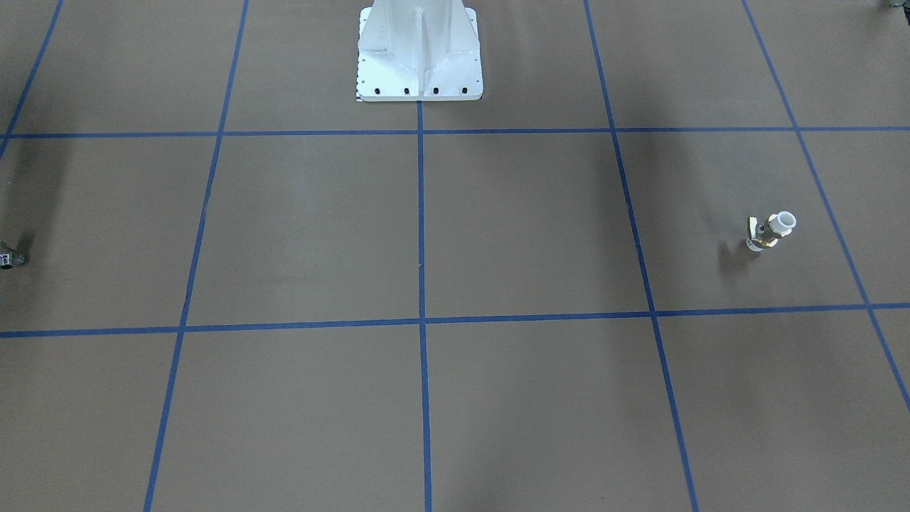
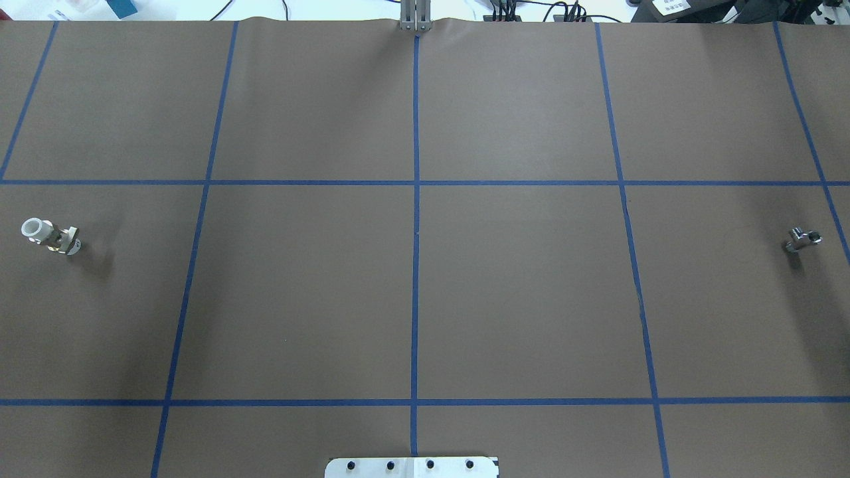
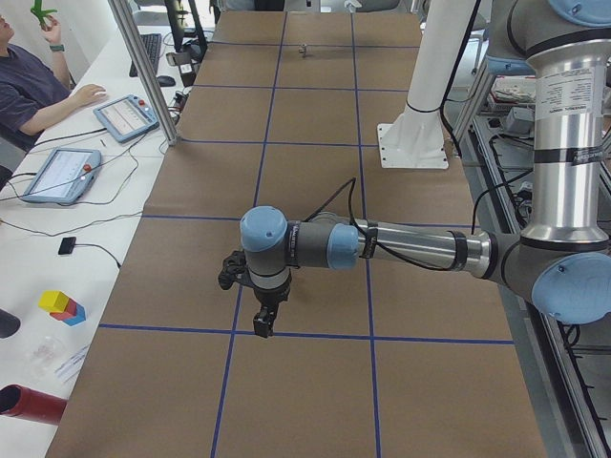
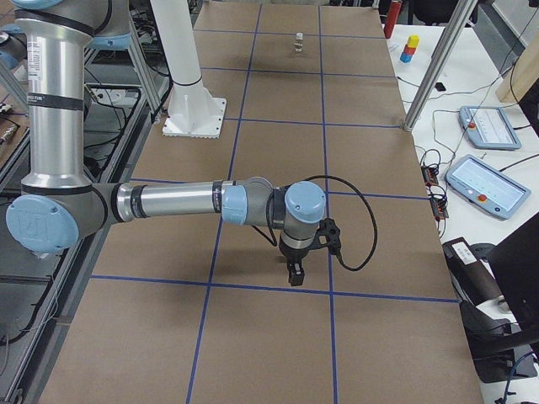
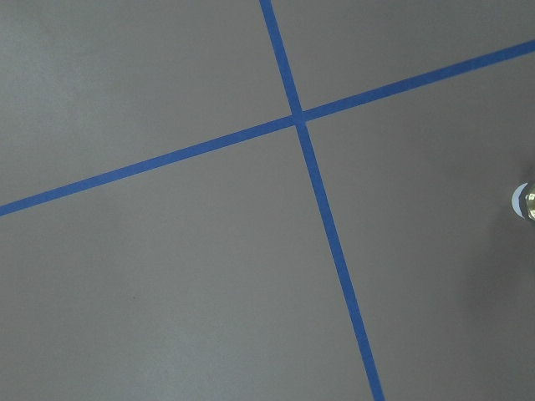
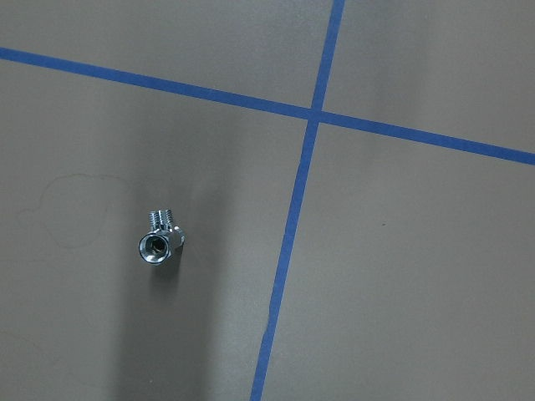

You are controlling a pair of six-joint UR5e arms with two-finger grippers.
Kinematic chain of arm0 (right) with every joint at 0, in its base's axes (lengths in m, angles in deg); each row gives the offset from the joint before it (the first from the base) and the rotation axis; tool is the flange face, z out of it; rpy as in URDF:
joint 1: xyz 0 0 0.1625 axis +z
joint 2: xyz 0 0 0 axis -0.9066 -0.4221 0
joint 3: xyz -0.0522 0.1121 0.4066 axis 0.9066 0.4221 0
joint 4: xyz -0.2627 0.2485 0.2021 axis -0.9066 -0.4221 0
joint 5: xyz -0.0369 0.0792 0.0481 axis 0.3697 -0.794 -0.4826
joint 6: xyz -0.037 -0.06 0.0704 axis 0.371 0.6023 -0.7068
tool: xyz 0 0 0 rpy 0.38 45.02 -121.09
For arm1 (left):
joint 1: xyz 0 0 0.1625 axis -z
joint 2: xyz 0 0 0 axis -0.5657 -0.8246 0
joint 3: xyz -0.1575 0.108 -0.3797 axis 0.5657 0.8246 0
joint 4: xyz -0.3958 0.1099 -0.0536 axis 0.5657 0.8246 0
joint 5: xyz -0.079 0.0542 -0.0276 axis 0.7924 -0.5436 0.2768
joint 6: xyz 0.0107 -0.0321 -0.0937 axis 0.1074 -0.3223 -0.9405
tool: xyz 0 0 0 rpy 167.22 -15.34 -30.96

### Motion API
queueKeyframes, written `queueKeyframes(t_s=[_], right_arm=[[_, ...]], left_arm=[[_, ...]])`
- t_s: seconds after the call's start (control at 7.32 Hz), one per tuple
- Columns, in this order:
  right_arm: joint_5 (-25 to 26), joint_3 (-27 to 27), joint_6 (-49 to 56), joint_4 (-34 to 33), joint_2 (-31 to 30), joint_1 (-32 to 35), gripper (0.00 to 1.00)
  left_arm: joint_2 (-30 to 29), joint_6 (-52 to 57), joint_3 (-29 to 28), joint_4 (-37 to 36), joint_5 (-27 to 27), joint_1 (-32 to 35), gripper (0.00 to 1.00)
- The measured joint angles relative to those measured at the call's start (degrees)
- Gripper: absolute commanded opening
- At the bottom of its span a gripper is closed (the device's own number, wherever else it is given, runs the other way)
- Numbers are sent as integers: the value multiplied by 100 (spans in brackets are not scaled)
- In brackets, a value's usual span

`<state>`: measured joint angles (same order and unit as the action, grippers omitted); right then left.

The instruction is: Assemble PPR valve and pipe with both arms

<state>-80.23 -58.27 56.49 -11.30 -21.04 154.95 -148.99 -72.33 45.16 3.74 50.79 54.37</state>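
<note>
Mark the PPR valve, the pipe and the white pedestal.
PPR valve [image 2: 34, 228]: overhead view, white socket end.
pipe [image 6: 155, 246]: right wrist view, round open end.
white pedestal [image 1: 419, 80]: front-facing view, bolted base plate.

The table is matt brown, ruled into a grid by blue tape lines. The PPR valve is white and brass, and the pipe is shiny silver. The pedestal base is white. The left arm and right arm are grey and silver, with light-blue caps.
</note>
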Motion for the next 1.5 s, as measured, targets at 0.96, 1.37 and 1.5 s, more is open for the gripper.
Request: queueKeyframes(t_s=[0.96, 1.37, 1.5], right_arm=[[-2, -27, 0, 0, -1, 0, 99], [-15, -49, 0, 0, -3, 0, 99], [-28, -52, 0, 0, -5, 0, 99]], left_arm=[[75, 27, -5, -17, 42, 22, 100], [83, 9, 72, -35, 91, 13, 100], [52, -15, 148, -3, 134, 10, 100]])
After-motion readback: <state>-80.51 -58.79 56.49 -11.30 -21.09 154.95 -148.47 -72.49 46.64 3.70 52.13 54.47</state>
